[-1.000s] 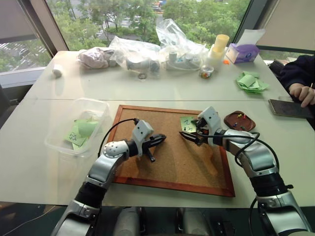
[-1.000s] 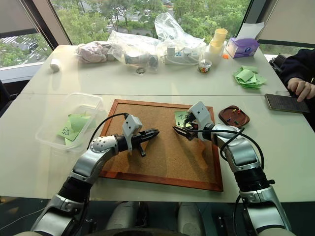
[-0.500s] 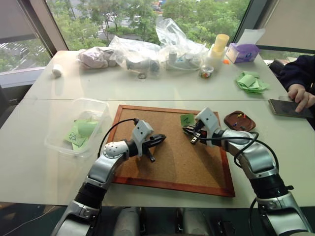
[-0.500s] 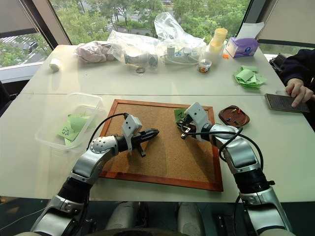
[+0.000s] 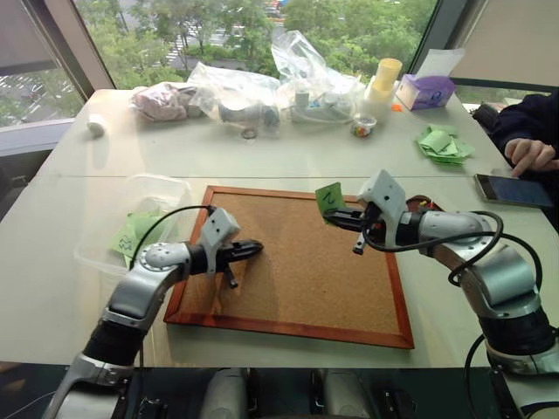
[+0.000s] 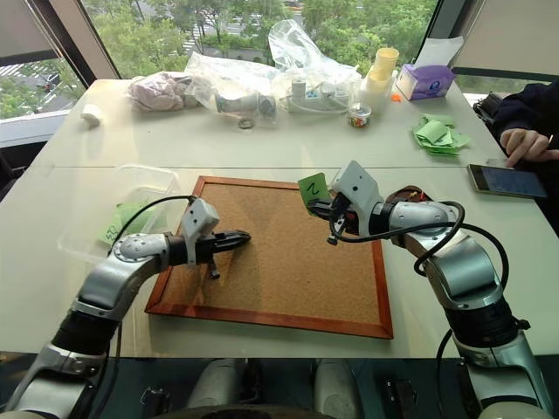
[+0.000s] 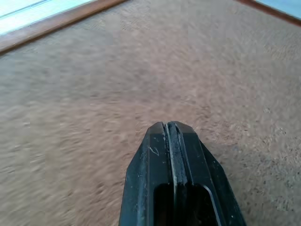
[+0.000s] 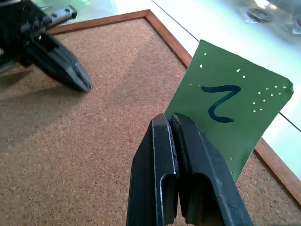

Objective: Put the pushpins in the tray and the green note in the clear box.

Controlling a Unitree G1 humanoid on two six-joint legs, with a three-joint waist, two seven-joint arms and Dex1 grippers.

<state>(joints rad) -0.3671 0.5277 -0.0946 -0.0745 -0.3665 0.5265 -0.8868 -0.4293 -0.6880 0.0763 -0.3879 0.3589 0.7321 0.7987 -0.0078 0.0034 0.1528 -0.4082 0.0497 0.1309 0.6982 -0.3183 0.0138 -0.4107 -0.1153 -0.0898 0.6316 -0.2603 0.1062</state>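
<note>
Green note [image 8: 225, 113] carries one dark hand-drawn squiggle, like a "2" or "N", plus scattered pinholes; no other writing legible. Right gripper [image 8: 175, 123] is clamped on the note's lower edge, holding it upright, lifted off the cork board [image 5: 297, 262] near its far right corner. Left gripper [image 5: 251, 250] has fingers pressed together on nothing, low over the board's left part, pointing toward the right gripper. Clear box [image 5: 166, 188] sits on the table [image 5: 262, 148] just left of the board, partly hidden behind the left arm; green notes inside, one with dark marks too small to read. Tray [image 6: 410, 192] is just right of the board, mostly hidden behind the right gripper and arm; pushpins in it hard to make out. Far side of the table: clear bags [image 5: 306, 74], contents blurred, a purple tissue box [image 5: 428, 90] with print too small to read, a bunch of green slips [image 5: 445, 144]. A person's hand [image 5: 531, 155] by a phone [image 5: 515, 189] at the right edge, sleeve cut off by the frame.
</note>
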